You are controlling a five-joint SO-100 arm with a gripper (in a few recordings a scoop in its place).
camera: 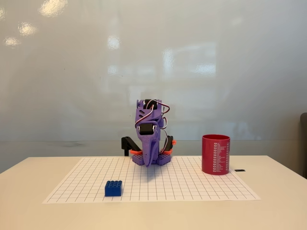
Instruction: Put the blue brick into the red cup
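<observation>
The blue brick (113,188) lies studs up on the gridded paper, near its front edge and left of centre. The red cup (216,154) stands upright at the paper's back right, its column of white print facing the camera. The purple arm is folded at the back centre. Its gripper (149,162) points down at the table, well behind the brick and left of the cup. The fingers read as one tapered shape with no gap, holding nothing.
The white gridded sheet (192,184) covers the middle of a pale table (38,172). A black clamp (128,144) and orange base parts sit beside the arm. A small black tag (240,170) lies right of the cup. A whiteboard wall stands behind.
</observation>
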